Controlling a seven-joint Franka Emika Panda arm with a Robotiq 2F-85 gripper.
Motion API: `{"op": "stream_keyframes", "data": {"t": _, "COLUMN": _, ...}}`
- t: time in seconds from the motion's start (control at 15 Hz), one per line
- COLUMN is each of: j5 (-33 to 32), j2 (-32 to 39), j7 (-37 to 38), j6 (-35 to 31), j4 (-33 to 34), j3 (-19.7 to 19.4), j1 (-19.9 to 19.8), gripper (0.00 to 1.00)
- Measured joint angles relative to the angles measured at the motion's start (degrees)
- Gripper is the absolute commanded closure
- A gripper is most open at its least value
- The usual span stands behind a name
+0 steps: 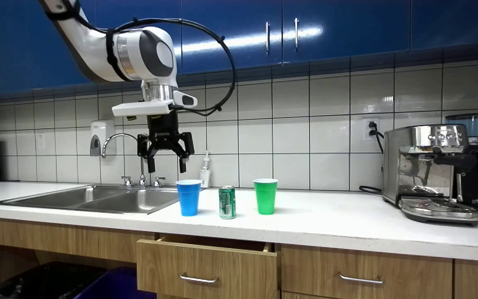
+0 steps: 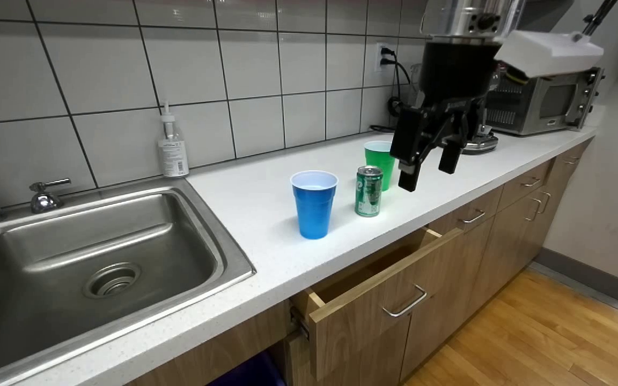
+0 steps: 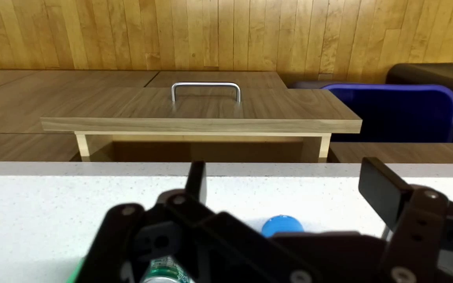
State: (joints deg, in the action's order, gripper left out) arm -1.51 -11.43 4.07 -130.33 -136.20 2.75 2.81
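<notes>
Above the desk [image 1: 326,218], the hand [image 1: 167,165] gapes wide, empty.
A green can [image 1: 227,202] stands between blue cup [image 1: 189,200] and green cup [image 1: 265,199].

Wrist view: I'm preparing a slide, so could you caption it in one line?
Open gripper above a white countertop, blue cup and green can partly hidden, a drawer standing open beyond.

In an exterior view, the black Robotiq gripper [image 1: 167,166] points down above the white countertop [image 1: 326,216], its fingers spread. On it, a green soda can [image 1: 227,202] stands upright between a blue cup [image 1: 189,200] and a green cup [image 1: 265,198], touching neither. A steel double sink [image 1: 142,201] lies on the view's left, an espresso machine [image 1: 396,166] on its right; below, a wooden drawer [image 1: 208,263] is partly open.
</notes>
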Motion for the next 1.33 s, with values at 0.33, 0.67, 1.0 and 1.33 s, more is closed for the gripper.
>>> {"op": "stream_keyframes", "data": {"t": 0.33, "j5": -0.4, "j2": 5.2, "j7": -2.1, "j6": -6.2, "j4": 0.0, "j3": -0.8, "j1": 0.0, "gripper": 0.00}}
{"op": "stream_keyframes", "data": {"t": 0.67, "j5": -0.9, "j2": 11.0, "j7": -3.3, "j6": -13.6, "j4": 0.0, "j3": -1.6, "j1": -0.3, "gripper": 0.00}}
{"op": "stream_keyframes", "data": {"t": 1.0, "j5": -1.0, "j2": 16.9, "j7": -4.4, "j6": -20.5, "j4": 0.0, "j3": -2.6, "j1": -0.8, "gripper": 0.00}}
{"op": "stream_keyframes", "data": {"t": 1.33, "j5": -0.9, "j2": 20.3, "j7": -5.2, "j6": -23.9, "j4": 0.2, "j3": -2.8, "j1": -1.4, "gripper": 0.00}}
